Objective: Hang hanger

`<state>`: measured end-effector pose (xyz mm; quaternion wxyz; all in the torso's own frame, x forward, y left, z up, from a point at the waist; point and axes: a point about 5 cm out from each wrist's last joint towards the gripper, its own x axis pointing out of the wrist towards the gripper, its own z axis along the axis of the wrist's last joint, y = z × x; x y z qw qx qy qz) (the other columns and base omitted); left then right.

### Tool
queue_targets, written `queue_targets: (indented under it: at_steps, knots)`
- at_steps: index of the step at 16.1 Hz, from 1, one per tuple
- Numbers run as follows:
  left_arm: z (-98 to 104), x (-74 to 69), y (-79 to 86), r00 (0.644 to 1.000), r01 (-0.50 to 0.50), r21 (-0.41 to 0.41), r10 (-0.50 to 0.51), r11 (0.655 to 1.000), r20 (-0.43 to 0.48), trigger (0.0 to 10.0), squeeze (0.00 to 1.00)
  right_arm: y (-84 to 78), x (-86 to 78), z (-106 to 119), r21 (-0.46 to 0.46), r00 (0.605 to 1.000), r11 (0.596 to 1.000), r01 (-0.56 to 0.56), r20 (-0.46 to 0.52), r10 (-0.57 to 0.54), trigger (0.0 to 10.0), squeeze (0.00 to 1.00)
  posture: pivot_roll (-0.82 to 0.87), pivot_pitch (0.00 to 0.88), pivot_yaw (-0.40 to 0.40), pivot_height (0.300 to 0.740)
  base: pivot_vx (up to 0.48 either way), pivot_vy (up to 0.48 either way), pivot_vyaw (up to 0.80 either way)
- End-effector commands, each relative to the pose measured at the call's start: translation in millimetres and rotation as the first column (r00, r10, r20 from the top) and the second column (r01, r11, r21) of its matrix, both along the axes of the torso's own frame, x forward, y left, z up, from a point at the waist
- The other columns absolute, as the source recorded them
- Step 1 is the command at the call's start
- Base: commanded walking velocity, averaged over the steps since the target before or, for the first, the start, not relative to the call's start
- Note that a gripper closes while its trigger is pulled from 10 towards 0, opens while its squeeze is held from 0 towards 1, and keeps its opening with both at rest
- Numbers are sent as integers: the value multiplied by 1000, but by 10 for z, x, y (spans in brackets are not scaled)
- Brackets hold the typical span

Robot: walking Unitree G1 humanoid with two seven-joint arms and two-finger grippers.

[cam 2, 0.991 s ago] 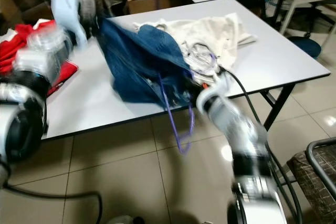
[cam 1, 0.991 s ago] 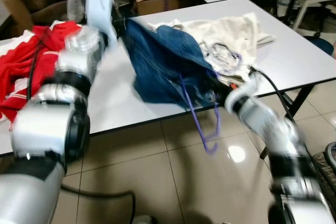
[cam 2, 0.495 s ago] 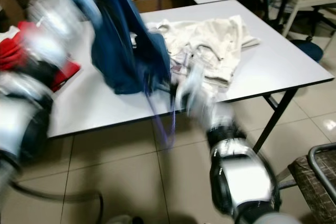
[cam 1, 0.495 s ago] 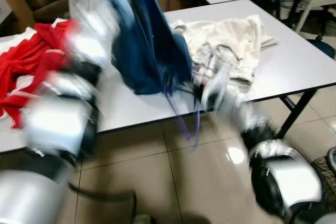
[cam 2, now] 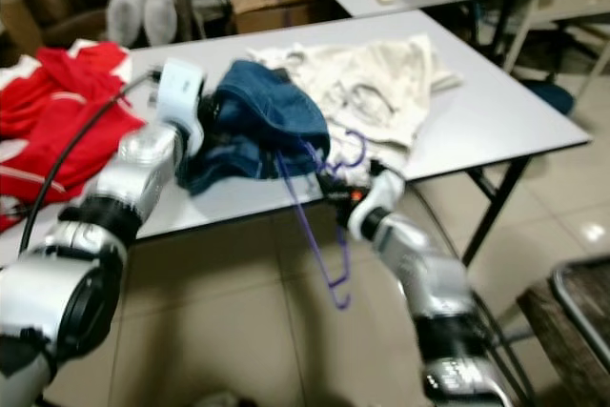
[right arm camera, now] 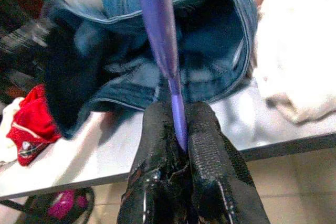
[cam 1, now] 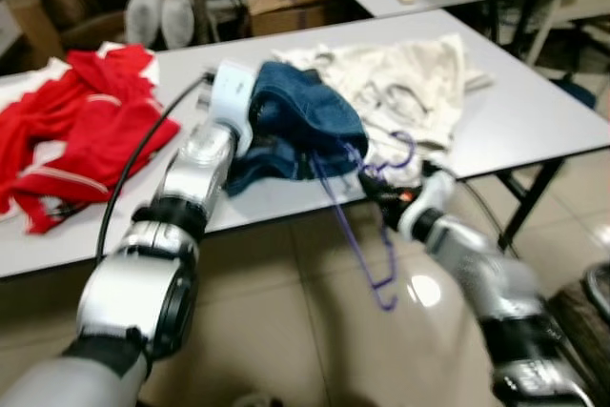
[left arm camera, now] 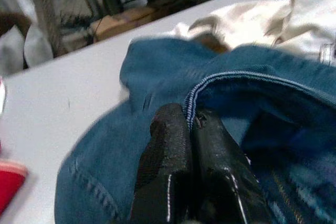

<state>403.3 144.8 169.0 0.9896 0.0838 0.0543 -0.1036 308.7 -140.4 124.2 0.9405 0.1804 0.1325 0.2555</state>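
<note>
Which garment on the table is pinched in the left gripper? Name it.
The blue jeans, lying between the red clothes and the cream shirt. The left gripper is shut on their waistband; the other two lie untouched.

my head views are evenly lit and a bit soft, with motion blur on the right arm [cam 1: 486, 278] and the frame edges. a white glare spot sits on the glossy floor tiles [cam 1: 426, 290]. in my wrist views the black fingers [left arm camera: 181, 182] look dim, and the denim [right arm camera: 210, 72] just past the jaws is smeared.
</note>
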Motion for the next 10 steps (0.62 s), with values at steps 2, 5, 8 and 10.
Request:
queue_targets:
  at_steps: [2,5,8,10]
  knots:
    - [-10,-2,127,997,-71,-60,70,996,-11,0,0,-27,-140,250,-13,999,1000,21,45,-21,10000,0,-143,0,97,740,0,0,0]
    - [-34,-54,16,1000,-16,-142,18,990,7,10000,0,-66,-354,335,-15,993,997,75,89,-74,10000,0,-162,0,100,740,0,0,0]
    - [-67,-167,35,997,-3,-132,13,991,73,10000,0,-92,-371,220,-60,978,980,190,94,-184,10000,0,-172,0,104,740,0,0,0]
    - [-49,-295,54,987,1,-138,21,990,160,10000,0,-89,-360,191,-95,965,965,244,126,-232,10000,0,-166,0,91,740,0,0,0]
